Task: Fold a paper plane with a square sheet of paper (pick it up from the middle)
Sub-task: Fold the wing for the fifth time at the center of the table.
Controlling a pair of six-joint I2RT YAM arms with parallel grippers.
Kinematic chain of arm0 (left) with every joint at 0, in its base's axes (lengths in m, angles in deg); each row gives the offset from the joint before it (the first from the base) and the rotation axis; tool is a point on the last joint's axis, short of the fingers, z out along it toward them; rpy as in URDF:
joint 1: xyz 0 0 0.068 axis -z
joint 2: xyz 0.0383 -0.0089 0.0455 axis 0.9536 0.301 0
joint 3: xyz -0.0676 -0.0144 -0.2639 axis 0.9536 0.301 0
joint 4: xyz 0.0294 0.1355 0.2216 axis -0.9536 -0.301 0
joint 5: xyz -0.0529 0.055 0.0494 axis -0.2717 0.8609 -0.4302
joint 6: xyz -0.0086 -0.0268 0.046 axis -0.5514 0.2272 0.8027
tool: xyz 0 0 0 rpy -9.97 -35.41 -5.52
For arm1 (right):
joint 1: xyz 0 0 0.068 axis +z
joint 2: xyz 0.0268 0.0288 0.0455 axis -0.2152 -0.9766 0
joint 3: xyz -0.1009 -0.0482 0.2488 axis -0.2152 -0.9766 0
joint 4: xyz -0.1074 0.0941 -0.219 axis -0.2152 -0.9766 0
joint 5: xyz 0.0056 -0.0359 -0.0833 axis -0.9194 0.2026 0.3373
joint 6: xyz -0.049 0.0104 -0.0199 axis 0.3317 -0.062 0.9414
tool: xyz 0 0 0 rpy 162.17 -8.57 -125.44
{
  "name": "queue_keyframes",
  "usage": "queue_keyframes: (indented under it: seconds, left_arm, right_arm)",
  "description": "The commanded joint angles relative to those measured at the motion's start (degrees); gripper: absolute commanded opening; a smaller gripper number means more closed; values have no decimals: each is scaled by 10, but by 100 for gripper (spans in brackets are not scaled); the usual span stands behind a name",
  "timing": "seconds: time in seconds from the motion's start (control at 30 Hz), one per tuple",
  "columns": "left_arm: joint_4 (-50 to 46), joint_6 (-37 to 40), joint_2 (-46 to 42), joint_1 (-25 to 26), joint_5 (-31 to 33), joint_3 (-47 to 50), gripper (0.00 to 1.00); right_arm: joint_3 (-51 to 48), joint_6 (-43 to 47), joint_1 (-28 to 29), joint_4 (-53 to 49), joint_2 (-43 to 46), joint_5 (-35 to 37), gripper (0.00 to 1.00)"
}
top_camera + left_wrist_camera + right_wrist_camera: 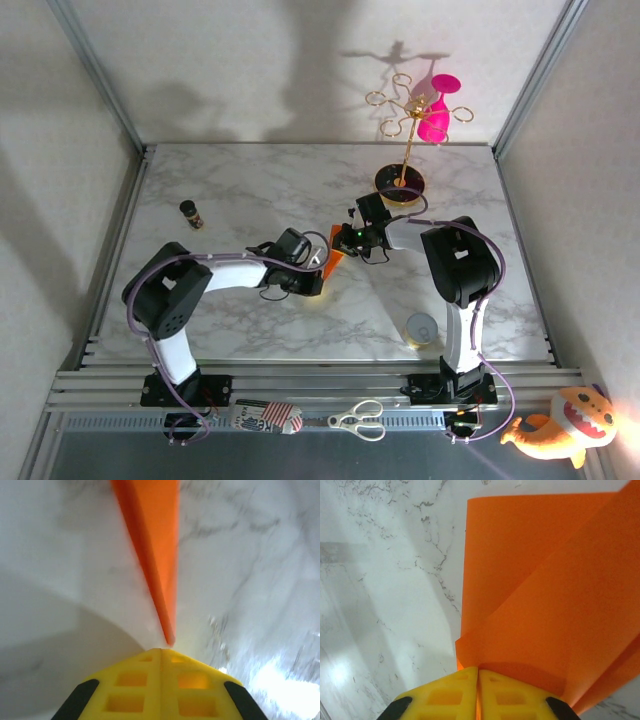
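Note:
The bright-orange sheet of paper (335,263) is folded and lies mid-table between the two grippers. In the right wrist view its overlapping layers (535,580) fan out over the marble, and my right gripper (478,670) is part open around its near edge, with orange showing in the seam between the fingers. In the left wrist view the paper (157,545) looks like a narrow strip tapering to a point. That point ends just ahead of my left gripper (161,651), whose yellow fingers are pressed together. From above, the left gripper (318,278) and right gripper (345,240) sit at opposite ends of the paper.
At the back right stands a gold stand on a black round base (401,182), with a pink glass (436,118) hanging from it. A small dark bottle (191,213) stands at the left. A tape roll (421,329) lies near the right arm. Scissors (358,420) and an orange plush toy (560,425) lie off the table's front.

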Motion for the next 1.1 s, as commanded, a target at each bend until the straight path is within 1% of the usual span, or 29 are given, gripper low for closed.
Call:
queue_keyframes:
  seconds: [0.0,0.07,0.2,0.33,0.4,0.57,0.73,0.87,1.07]
  left_arm:
    - [-88,8,-33,-6,11,0,0]
    - [-56,-15,-49,-11,13,-10,0]
    - [52,-81,-63,-14,25,-13,0]
    - [147,-159,-25,-13,20,-14,0]
    - [172,-179,-4,-12,20,-23,0]
    - [185,-189,41,-10,29,-46,0]
    - [146,-167,83,-13,44,-80,0]
    - [132,-158,90,-14,61,-79,0]
    - [131,-156,87,-17,67,-58,0]
  right_arm:
    - [-32,4,0,-67,-63,95,12]
    - [-34,0,0,-66,-60,95,12]
    - [-40,-17,5,-59,-47,92,12]
    - [-46,-40,6,-44,-35,87,12]
    - [-48,-49,6,-37,-33,83,12]
    - [-48,-62,6,-28,-31,74,12]
    - [-50,-63,5,-28,-26,72,12]
    - [-48,-62,4,-27,-18,69,12]
    - [-33,-56,1,-32,-3,63,12]
